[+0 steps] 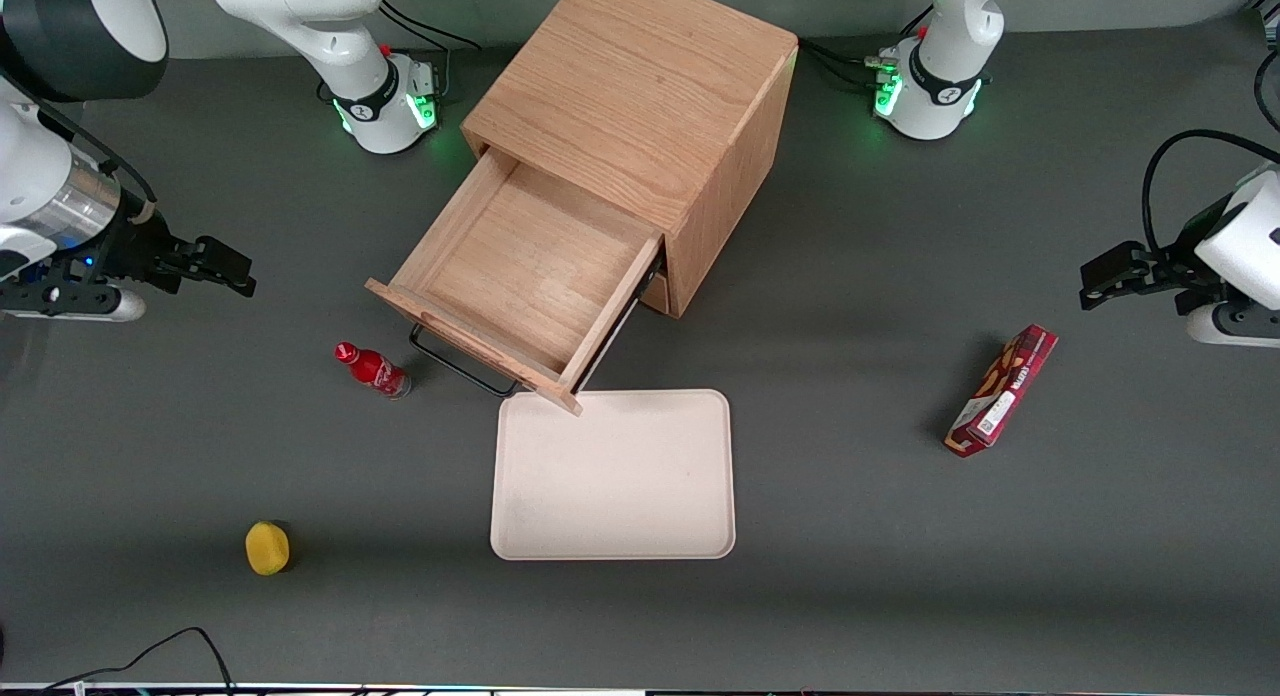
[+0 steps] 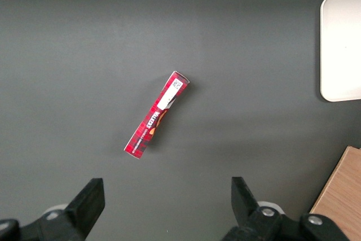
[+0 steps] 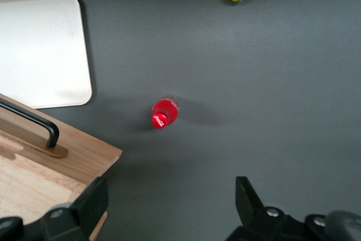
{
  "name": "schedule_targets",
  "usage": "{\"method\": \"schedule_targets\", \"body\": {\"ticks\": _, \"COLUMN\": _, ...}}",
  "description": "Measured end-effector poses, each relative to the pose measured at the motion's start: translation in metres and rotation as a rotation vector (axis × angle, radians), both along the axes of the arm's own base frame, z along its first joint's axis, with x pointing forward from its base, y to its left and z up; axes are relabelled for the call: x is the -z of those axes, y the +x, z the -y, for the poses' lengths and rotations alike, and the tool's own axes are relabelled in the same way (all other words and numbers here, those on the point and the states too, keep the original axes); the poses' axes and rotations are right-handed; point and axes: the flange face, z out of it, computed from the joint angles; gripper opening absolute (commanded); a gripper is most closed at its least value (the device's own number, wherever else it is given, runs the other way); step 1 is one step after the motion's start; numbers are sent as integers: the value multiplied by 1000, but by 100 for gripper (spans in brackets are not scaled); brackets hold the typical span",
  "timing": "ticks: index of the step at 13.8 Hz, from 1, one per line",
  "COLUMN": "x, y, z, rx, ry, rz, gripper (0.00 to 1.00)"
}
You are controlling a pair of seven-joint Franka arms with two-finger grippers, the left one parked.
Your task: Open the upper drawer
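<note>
The upper drawer (image 1: 520,276) of the light oak cabinet (image 1: 640,86) stands pulled far out, its inside bare. Its long black bar handle (image 1: 455,364) faces the front camera; the handle also shows in the right wrist view (image 3: 34,121) on the drawer front (image 3: 79,150). My right gripper (image 1: 225,271) hangs open and empty above the table, off to the side of the drawer toward the working arm's end, well apart from the handle. In the right wrist view its fingers (image 3: 93,201) stand wide apart over bare table. The bottom drawer is hidden under the open one.
A small red bottle (image 1: 372,368) stands on the table close to the drawer front. A cream tray (image 1: 615,476) lies just in front of the drawer. A yellow fruit-like object (image 1: 267,548) lies nearer the camera. A red snack box (image 1: 1003,390) lies toward the parked arm's end.
</note>
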Motion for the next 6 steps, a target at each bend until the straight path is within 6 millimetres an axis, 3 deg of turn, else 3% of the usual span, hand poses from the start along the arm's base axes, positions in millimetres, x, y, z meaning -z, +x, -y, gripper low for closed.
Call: {"method": "schedule_targets", "body": {"ticks": 6, "x": -25, "y": 11, "z": 1, "rx": 12, "ry": -1, "rz": 19, "gripper": 100}}
